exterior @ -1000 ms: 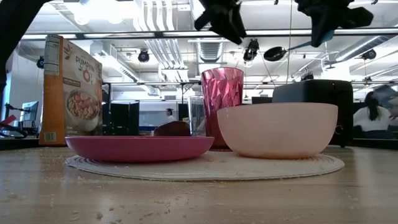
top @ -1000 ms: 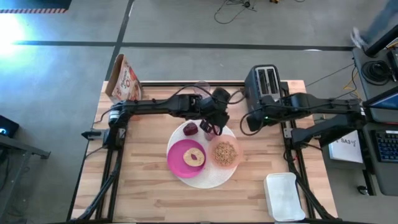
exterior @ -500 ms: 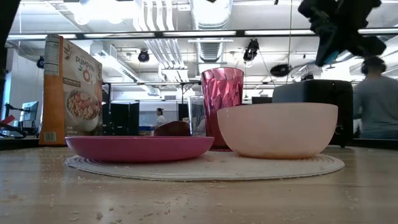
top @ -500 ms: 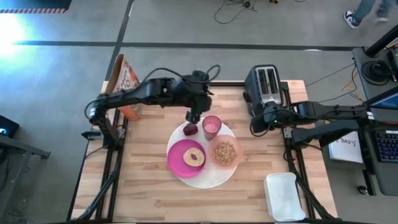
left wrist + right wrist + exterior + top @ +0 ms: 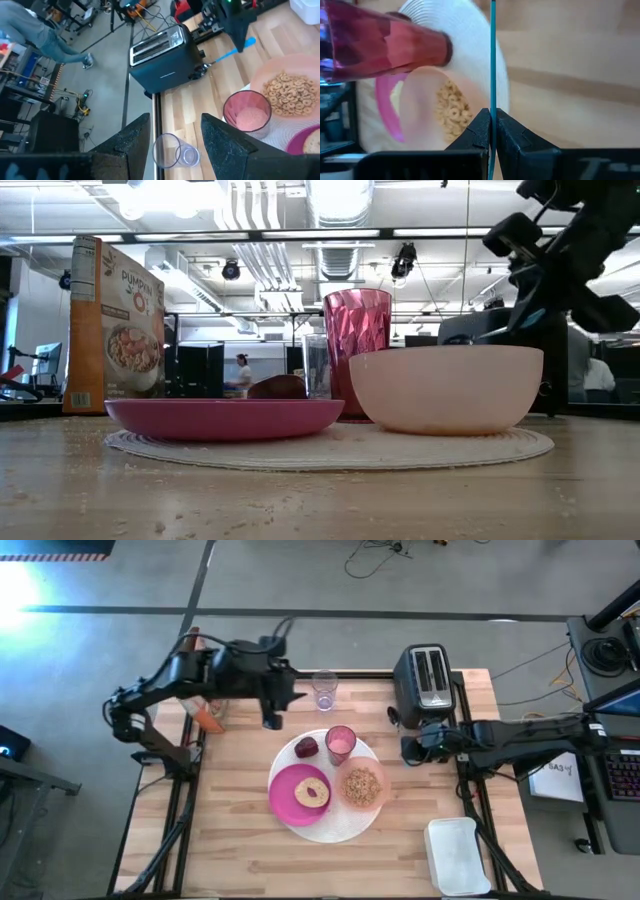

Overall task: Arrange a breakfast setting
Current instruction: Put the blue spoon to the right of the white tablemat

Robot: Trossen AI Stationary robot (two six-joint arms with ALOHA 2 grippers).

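We see a wooden table (image 5: 240, 850) with a black toaster (image 5: 428, 683) at its far edge, towards the right, two slots facing up. A clear glass (image 5: 324, 690) stands upright near the same far edge, left of the toaster and apart from it. At the far left corner stands a cereal box (image 5: 116, 326), orange with a bowl pictured on its face. A white lidded container (image 5: 457, 855) lies at the table's near right corner. Crumbs speckle the tabletop. Beyond the table, we make out a person (image 5: 42, 37) in blue on the concrete floor, and cables (image 5: 375, 554) trail there.
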